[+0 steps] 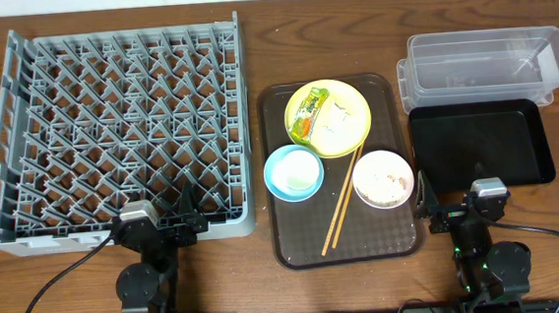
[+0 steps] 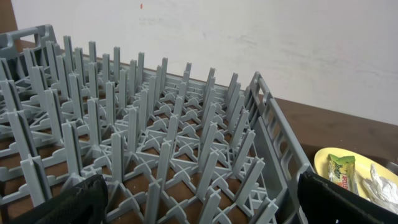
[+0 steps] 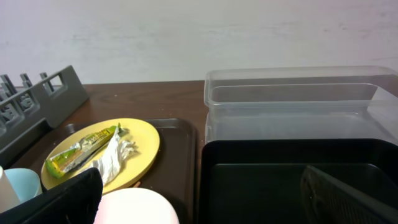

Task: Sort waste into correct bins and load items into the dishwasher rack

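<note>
Both tools are released and hold nothing: my left tool (image 1: 163,227) sits at the near edge of the one grey rack (image 1: 119,118), my right tool (image 1: 458,211) at the near edge of the one black tray (image 1: 481,147). One clear tub (image 1: 481,68) lies just behind that tray. On the desk between rack and bins, one brown tray (image 1: 305,239) carries one yellow plate (image 1: 350,102) with one wrapper (image 1: 309,112) and one tissue (image 3: 115,155). It also carries two bowls, the light-blue bowl (image 1: 293,172) and the white bowl (image 1: 383,179), and one pair of chopsticks (image 1: 343,199) between them.
</note>
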You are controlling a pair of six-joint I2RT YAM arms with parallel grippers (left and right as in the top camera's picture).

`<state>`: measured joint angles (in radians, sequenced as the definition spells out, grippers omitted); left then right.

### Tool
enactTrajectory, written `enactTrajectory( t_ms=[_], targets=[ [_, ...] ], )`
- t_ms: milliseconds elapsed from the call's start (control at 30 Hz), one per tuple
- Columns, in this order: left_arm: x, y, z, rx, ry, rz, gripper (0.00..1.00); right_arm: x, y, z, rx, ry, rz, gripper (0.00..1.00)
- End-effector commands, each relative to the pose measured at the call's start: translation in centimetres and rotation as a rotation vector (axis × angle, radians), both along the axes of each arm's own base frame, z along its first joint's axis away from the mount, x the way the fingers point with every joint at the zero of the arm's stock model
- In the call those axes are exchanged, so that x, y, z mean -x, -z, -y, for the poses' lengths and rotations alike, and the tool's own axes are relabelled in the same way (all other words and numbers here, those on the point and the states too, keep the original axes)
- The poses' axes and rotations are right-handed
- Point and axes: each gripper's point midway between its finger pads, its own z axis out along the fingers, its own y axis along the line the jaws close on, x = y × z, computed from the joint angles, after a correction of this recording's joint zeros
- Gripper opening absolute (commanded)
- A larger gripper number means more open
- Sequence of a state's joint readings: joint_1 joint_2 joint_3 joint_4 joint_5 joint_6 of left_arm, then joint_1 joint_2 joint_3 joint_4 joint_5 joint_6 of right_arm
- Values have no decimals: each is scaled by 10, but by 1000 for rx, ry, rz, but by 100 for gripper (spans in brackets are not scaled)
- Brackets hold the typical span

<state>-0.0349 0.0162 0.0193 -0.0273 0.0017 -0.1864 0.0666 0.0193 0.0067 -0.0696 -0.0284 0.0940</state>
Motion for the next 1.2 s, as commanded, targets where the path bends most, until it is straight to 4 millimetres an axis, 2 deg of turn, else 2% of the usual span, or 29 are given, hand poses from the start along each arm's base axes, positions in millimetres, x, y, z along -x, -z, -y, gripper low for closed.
enactTrajectory(
  t_ms=[0, 1167],
  targets=[
    [1, 19, -1, -1, -4, -61, 98, 0, 2, -1, 7, -3, -7, 99],
    [1, 19, 0, 4, -4, -61, 98, 0, -1, -2, -8, -5, 3, 99]
  ],
)
